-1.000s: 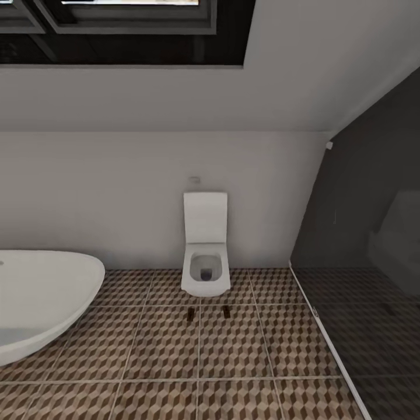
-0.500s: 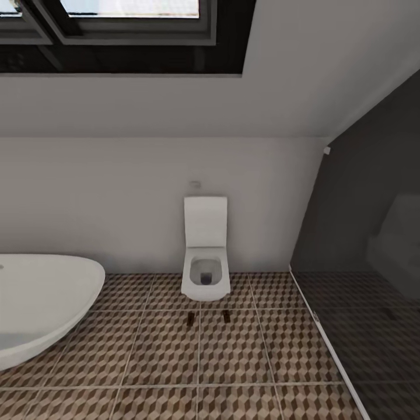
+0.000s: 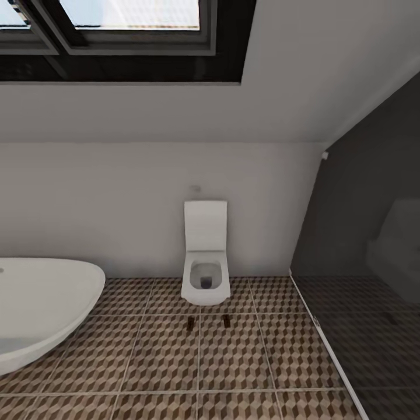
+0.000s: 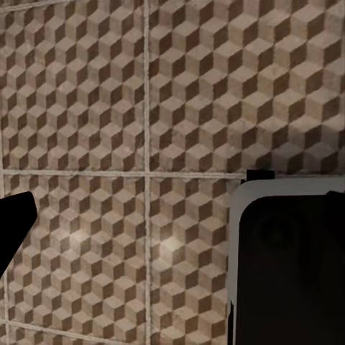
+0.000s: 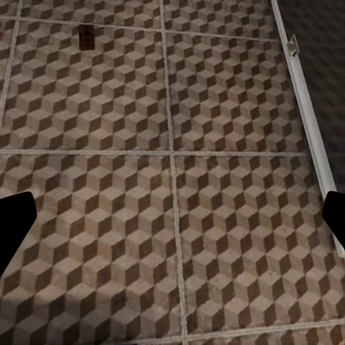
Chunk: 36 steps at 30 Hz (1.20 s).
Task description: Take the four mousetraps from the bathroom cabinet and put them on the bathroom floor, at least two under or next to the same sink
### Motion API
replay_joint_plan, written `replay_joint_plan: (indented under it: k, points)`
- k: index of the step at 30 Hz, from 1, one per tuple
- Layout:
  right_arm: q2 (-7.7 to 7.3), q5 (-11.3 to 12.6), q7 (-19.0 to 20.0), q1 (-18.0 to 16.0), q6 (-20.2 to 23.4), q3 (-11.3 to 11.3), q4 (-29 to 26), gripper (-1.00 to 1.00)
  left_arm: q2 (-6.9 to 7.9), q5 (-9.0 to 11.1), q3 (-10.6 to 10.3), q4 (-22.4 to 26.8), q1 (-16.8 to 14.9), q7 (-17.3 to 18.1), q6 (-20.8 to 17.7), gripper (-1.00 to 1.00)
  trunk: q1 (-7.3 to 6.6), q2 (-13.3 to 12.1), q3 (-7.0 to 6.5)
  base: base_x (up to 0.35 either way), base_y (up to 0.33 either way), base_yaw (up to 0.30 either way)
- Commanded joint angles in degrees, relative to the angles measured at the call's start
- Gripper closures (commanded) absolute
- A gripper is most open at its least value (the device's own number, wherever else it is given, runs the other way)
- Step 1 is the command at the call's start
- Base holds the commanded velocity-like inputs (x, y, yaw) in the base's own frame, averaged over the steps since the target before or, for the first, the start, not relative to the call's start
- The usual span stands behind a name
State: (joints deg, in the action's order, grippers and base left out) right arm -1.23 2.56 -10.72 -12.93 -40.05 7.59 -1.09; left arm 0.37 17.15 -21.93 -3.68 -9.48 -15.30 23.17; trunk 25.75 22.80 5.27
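Two mousetraps lie flat on the cube-patterned bathroom floor (image 3: 233,361) just in front of a toilet: one (image 3: 191,324) to the left, one (image 3: 226,320) to the right, a short gap between them. In the right wrist view a small brown mousetrap (image 5: 87,36) rests on the tiles far ahead of my right gripper (image 5: 172,223), which is open and holds nothing. My left gripper (image 4: 172,215) hangs over bare tiles, open and holding nothing, with one dark fingertip (image 4: 14,223) showing. The cabinet and the sink are out of view.
A white toilet (image 3: 204,274) stands against the far wall. An oval white bathtub (image 3: 41,303) fills the left. A dark glass-walled shower (image 3: 361,262) with a pale floor rail (image 3: 332,350) bounds the right. The robot's dark base (image 4: 287,266) shows in the left wrist view.
The whole head view has slid downward, showing more of the window above, so the camera has moved. The traps, toilet and tub keep their places.
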Motion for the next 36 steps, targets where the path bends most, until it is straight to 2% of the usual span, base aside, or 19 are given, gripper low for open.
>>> replay_joint_plan:
  k: [1,24,28,32,33,34,36]
  points:
    - [0.0,0.3,-0.3,-0.1,-0.1,0.5,0.0,-1.0,-0.05,0.3,-0.5,-0.2,-0.1,-0.1,0.3,-1.0,0.04,0.1,0.03,0.0,0.0,0.0]
    - [0.42,0.3,-0.2,0.0,0.8,0.6,0.0,-1.0,-0.21,0.5,-0.4,-0.1,-0.1,-0.3,0.2,-1.0,0.04,0.1,-0.52,0.0,0.0,-0.007]
    - [0.91,0.3,-0.4,-0.1,3.6,0.5,-0.1,-1.0,-0.73,0.6,-0.3,-0.2,-0.1,-0.7,0.0,-1.0,0.04,0.1,-0.52,0.0,0.0,0.0]
    - [1.53,0.3,-0.4,-0.1,9.5,0.5,-0.1,-1.0,-0.94,0.7,0.4,-0.3,-0.1,-0.8,-0.4,-1.0,0.04,0.1,-0.52,0.0,0.0,0.0]
    - [1.68,0.3,-0.3,-0.1,11.4,0.5,-0.1,-1.0,-0.96,0.8,0.8,-0.3,-0.1,-0.8,-0.6,-1.0,0.04,0.1,-0.52,0.0,0.0,0.0]
    - [1.88,0.3,-0.2,-0.1,15.6,0.4,-0.1,-1.0,-1.04,1.2,2.1,-0.3,-0.1,-0.8,-1.2,-1.0,0.04,0.1,-0.52,0.0,0.0,0.0]
    - [1.98,0.3,-0.1,-0.1,19.5,0.4,-0.1,-1.0,-1.08,1.6,3.8,-0.3,-0.1,-0.8,-2.3,-1.0,0.04,0.1,-0.52,0.0,0.0,0.0]
